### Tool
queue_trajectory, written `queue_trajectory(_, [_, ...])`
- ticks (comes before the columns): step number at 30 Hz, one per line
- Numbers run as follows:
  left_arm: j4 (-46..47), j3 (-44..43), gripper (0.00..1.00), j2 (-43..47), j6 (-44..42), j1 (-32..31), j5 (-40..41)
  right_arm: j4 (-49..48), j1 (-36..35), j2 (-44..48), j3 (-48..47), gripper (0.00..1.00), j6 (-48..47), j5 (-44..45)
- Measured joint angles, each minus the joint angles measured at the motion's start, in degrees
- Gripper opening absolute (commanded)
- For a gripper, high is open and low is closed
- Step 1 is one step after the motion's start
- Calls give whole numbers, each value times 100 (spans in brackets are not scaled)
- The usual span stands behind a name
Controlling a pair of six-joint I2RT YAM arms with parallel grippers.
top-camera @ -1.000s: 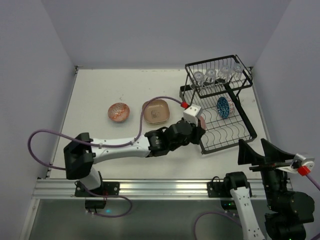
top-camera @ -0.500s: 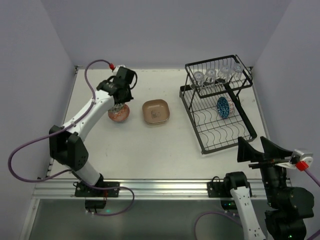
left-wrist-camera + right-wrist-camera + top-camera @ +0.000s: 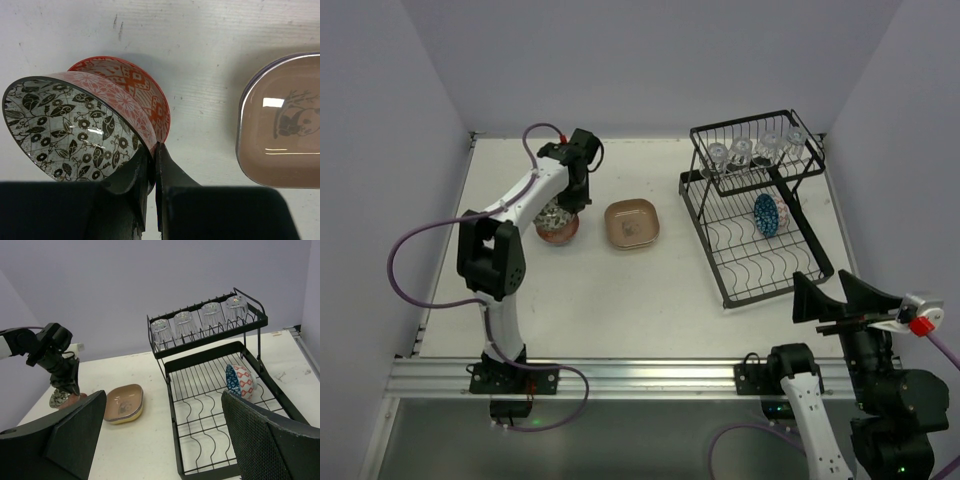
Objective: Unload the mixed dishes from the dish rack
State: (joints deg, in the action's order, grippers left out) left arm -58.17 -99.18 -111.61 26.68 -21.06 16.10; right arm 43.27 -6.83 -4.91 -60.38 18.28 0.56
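**Floral bowl held over the red one, far left**

The left claw (image 3: 152, 150) is pinched narrow on the rim of a small bowl (image 3: 70, 127), pink outside with black leaves and flowers inside. The bowl is tipped on its side over a red-orange patterned bowl (image 3: 135, 80), which rests on the surface (image 3: 620, 290) at the far left. I can't tell whether the two touch.

A tan plate (image 3: 632, 223) lies just right of them. The right claw (image 3: 164, 396) gapes wide at the near right, holding nothing.

On the black wire dish rack (image 3: 778, 286), far right, four glass cups (image 3: 200, 320) sit upside down in the upper basket. A blue-speckled bowl (image 3: 767, 214) stands on edge in the lower tray.
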Motion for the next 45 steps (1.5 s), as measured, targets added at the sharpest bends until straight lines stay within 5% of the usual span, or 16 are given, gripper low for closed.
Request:
queue_trajectory(13, [-68,365,3,-72,-133,0,83,-42,-2,0,28,99,-31,-170])
queue_trajectory(23, [48,439,65,-76,-243,-15,166,-42,-2,-9,28,99,-28,-334])
queue_trajectory(32, [175,402,96,752,-205,-621,568,-44,-2,-111,31,99,-28,-330])
queue_trajectory(36, [1303,922,100,1753,-155,-1742,345,-46,-2,-116,59,99,-26,-286])
queue_trajectory(41, [3755,2747,100,3331,232,-3084,-527,-44,-2,-188,131,99,9,-234])
queue_trajectory(45, [5475,3569,100,3425,579,-3676,-719,-44,-2,-232,278,99,168,-39])
